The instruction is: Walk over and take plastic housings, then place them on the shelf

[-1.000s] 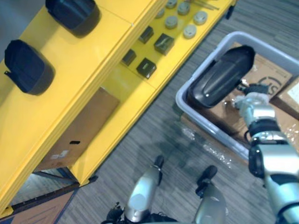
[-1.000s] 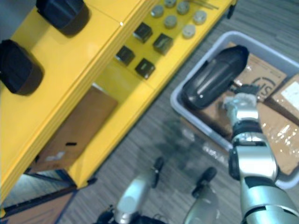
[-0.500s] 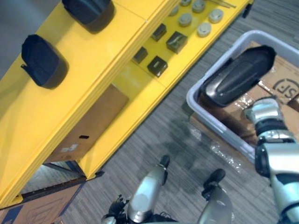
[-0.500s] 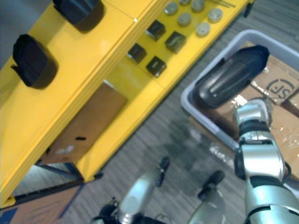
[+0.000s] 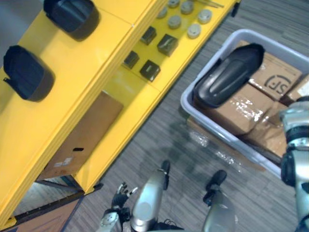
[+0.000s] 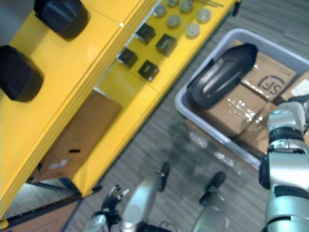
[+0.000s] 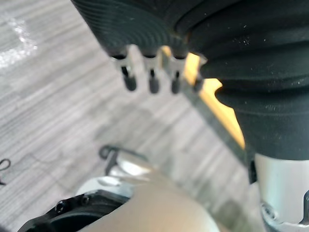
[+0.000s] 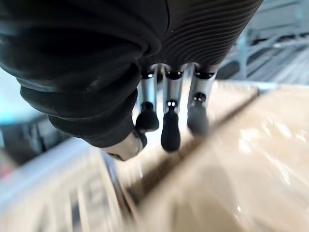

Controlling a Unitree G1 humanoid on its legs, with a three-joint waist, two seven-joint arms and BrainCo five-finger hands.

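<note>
A long black plastic housing (image 5: 226, 76) lies slanted in the grey bin (image 5: 189, 99), resting on cardboard boxes. Two more black housings (image 5: 71, 17) (image 5: 26, 72) sit on the top of the yellow shelf (image 5: 87, 82). My right arm comes in at the right edge beside the bin. In the right wrist view my right hand (image 8: 170, 126) hangs with partly curled fingers just over a taped cardboard box (image 8: 241, 183), holding nothing. My left hand (image 5: 119, 194) is beside my leg, its fingers (image 7: 150, 79) straight and empty.
The lower yellow shelf level carries small dark blocks (image 5: 150, 70) and grey round discs (image 5: 194, 30). A brown cardboard sheet (image 5: 79, 137) lies under the shelf. Crumpled clear wrap (image 5: 219, 154) lies on the carpet in front of the bin.
My right hand has drawn back from the housing in the bin toward the right edge. My left hand has come into view at the bottom. The camera has shifted.
</note>
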